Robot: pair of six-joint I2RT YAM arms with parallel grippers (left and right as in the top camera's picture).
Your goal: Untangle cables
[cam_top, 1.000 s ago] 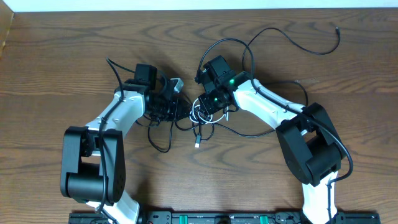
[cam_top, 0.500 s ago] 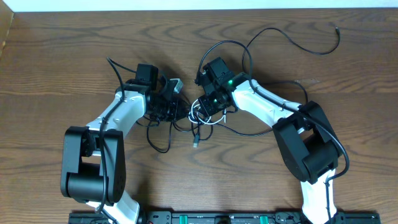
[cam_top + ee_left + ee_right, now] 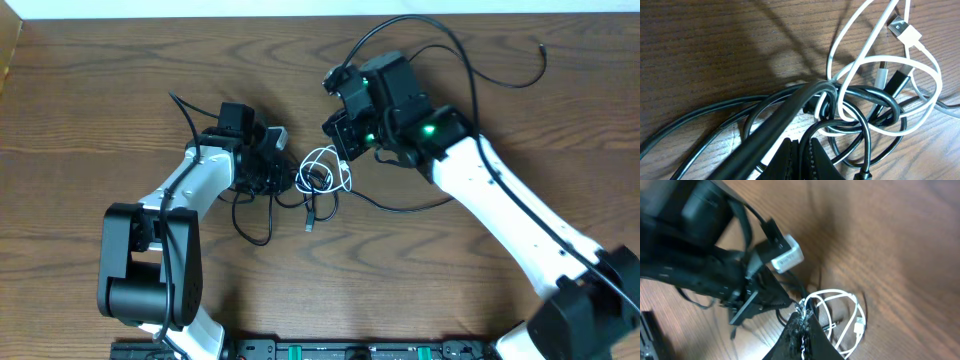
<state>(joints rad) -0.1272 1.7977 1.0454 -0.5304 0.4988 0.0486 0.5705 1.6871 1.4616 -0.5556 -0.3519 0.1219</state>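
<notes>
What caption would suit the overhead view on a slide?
White cord and black cord tangled on the table between the left arm and right arm.

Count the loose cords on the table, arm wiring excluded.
2. The white cord lies coiled at the middle of the table; the black cord is tangled through it and trails out both ways. Stretches may be hidden.

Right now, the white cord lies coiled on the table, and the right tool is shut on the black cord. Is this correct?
Not quite. The right tool is shut, but on nothing, not on the black cord. The right wrist view shows its tips above a white loop. The white cord does lie coiled on the table.
</notes>
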